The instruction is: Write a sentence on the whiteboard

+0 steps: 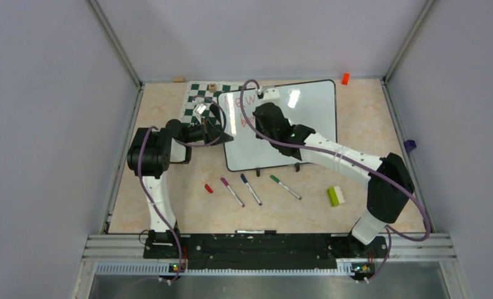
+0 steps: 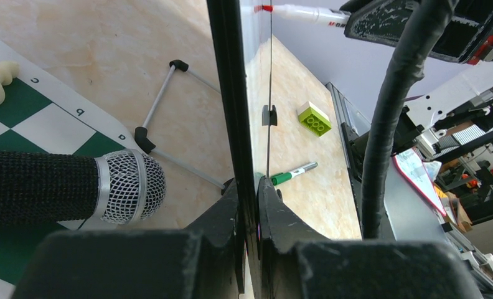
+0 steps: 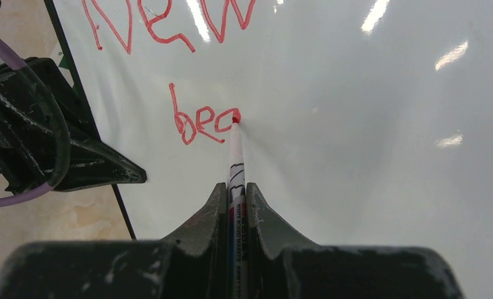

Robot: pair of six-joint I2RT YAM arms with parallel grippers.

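Note:
The whiteboard (image 1: 306, 109) stands tilted on its black feet in the middle of the table. My left gripper (image 2: 249, 187) is shut on its left black frame edge (image 2: 228, 93). My right gripper (image 3: 234, 187) is shut on a red whiteboard marker (image 3: 236, 156) whose tip touches the whiteboard (image 3: 368, 187). The sentence (image 3: 194, 121) reads "New" on the top line and "bec" or "bea" on the second line, with the tip at the last letter. In the top view my right gripper (image 1: 264, 99) covers part of the writing (image 1: 241, 103).
A green-and-white chessboard mat (image 1: 197, 99) lies behind the board with a chess piece (image 1: 212, 86) on it. A red cap (image 1: 208, 188), purple (image 1: 232, 191), blue (image 1: 251, 189) and green (image 1: 286, 187) markers and a lime brick (image 1: 335, 195) lie in front. A microphone (image 2: 76, 187) lies near the left gripper.

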